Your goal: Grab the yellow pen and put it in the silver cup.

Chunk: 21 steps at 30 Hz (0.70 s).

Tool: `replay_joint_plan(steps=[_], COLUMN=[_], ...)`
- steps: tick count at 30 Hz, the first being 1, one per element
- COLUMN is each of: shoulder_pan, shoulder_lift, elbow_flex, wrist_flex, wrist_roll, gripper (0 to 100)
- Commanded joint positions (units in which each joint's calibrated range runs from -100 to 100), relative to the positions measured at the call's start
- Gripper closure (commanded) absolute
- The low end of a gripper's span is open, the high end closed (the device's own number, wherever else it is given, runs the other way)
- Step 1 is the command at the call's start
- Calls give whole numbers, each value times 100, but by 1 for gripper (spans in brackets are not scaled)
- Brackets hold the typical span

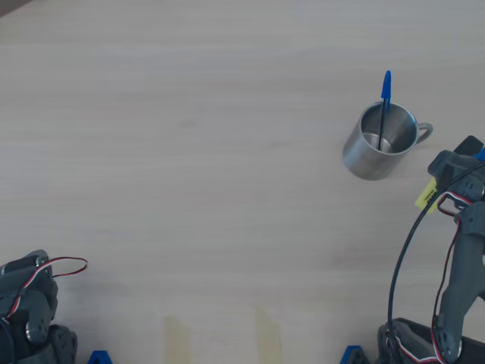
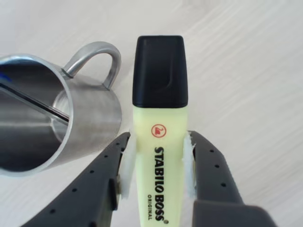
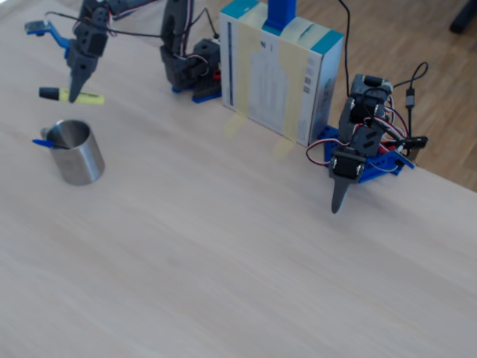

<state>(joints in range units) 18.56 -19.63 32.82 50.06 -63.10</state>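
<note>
The yellow pen point(image 2: 158, 156), a chunky highlighter with a black cap, sits crosswise between the padded fingers of my gripper point(image 2: 158, 144), which is shut on its barrel. In the fixed view the gripper point(image 3: 75, 91) holds the yellow pen point(image 3: 86, 97) level in the air, above and just behind the silver cup point(image 3: 77, 154). From overhead the yellow end and the black cap of the pen point(image 1: 426, 195) show on either side of the gripper point(image 1: 439, 182), right of the silver cup point(image 1: 377, 144). In the wrist view the cup point(image 2: 90, 123) stands upright at left, its handle close to the pen's cap.
A thin blue ballpoint point(image 1: 386, 97) leans inside the cup, sticking out over its rim. A second arm point(image 3: 359, 149) rests at the table's far side beside a white and blue box point(image 3: 279, 74). Its base point(image 1: 30, 307) shows at the overhead view's lower left.
</note>
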Motion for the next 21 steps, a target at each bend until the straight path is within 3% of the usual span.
replay_joint_plan(steps=[1,14,21], shoulder_pan=[20,37,11], shoulder_lift=[-381,-954,-1195], elbow_flex=[-40,-40,69], wrist_flex=[-51,-69,-789], wrist_roll=[204,437,682], gripper=[89,89,89])
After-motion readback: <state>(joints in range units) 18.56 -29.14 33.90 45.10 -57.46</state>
